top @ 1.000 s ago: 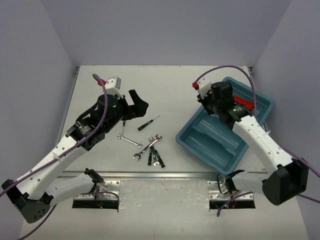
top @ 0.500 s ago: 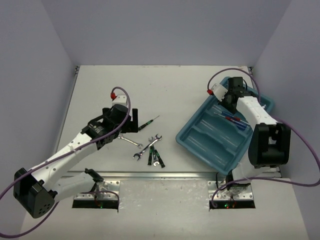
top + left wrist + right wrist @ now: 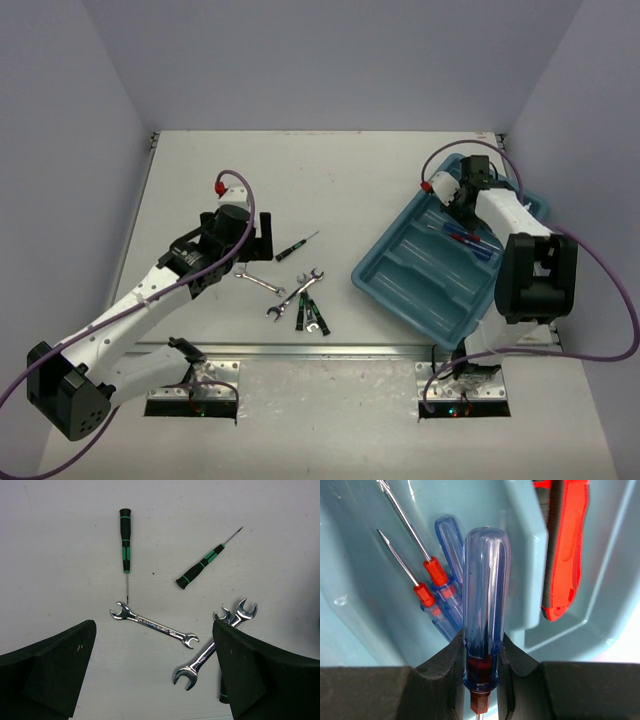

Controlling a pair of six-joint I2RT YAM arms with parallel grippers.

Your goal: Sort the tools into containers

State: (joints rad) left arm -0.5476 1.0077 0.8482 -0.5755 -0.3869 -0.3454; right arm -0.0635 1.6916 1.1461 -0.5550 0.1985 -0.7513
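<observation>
At the right of the top view, the tray [image 3: 404, 292] ran from upper right to lower left. Over it the right gripper [image 3: 480, 666] clamped a blue screwdriver [image 3: 484, 590], upright in the wrist view, handle uppermost. The left gripper [image 3: 152, 655] gaped wide and empty over a wrench [image 3: 155, 626] lying crosswise.

Bright, even light falls from above. The wrench [image 3: 154, 625] casts only a faint, soft shadow on the white table [image 3: 60, 540]. White glare streaks the glossy teal tray [image 3: 365, 605] and blue screwdriver [image 3: 486, 595]; focus is sharp.

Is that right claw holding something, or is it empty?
Holding. The right gripper is clamped on a blue-handled screwdriver over the teal tray.
</observation>
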